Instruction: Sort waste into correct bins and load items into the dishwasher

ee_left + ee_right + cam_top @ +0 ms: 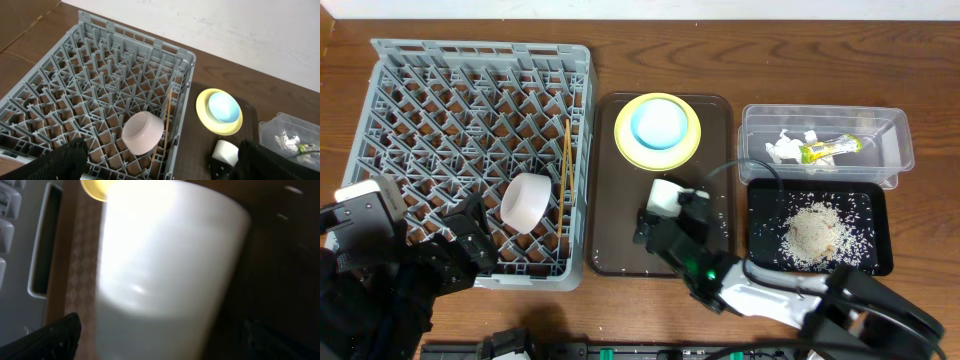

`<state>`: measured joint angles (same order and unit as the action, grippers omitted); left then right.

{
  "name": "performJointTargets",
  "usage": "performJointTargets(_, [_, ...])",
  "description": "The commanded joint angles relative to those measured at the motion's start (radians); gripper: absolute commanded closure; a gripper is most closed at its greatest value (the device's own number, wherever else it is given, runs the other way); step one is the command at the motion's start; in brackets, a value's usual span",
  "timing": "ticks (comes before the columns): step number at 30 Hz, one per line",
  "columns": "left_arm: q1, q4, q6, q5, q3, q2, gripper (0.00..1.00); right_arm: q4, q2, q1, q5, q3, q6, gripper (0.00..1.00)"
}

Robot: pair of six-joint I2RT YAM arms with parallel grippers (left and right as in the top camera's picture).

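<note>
Wooden table (650, 30): rack (420, 90) holds white bowl (527, 202), black tray (880, 262) holds rice (814, 232).

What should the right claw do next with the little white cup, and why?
Probably close gently. The right claw stands open with the white cup between its fingers on the brown tray, so a squeeze would grip it for lifting to the grey rack.

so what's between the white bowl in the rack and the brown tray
The wooden chopsticks lie there, inside the grey rack along its wall nearest the brown tray, just beside the white bowl. The overhead view shows it best.
</note>
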<state>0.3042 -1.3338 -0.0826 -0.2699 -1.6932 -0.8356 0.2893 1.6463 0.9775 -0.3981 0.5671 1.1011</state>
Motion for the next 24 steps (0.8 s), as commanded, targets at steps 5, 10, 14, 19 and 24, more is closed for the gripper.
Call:
performJointTargets(5, [0.002, 0.003, -0.009, 0.006, -0.005, 0.0, 0.03, -0.259, 0.048, 0.002, -0.032, 0.101, -0.054, 0.01])
performJointTargets(10, [0.002, 0.003, -0.009, 0.006, -0.005, 0.0, 0.03, -0.317, 0.042, 0.001, 0.01, 0.101, -0.04, 0.01])
performJointTargets(14, [0.002, 0.003, -0.009, 0.006, -0.005, 0.0, 0.03, -0.322, 0.042, -0.003, 0.008, 0.101, -0.068, 0.01])
performJointTargets(19, [0.002, 0.003, -0.009, 0.006, -0.005, 0.0, 0.03, -0.354, 0.041, -0.004, 0.006, 0.101, -0.081, 0.01])
performJointTargets(24, [0.002, 0.003, -0.009, 0.006, -0.005, 0.0, 0.03, -0.342, 0.025, -0.011, -0.001, 0.101, -0.279, 0.01])
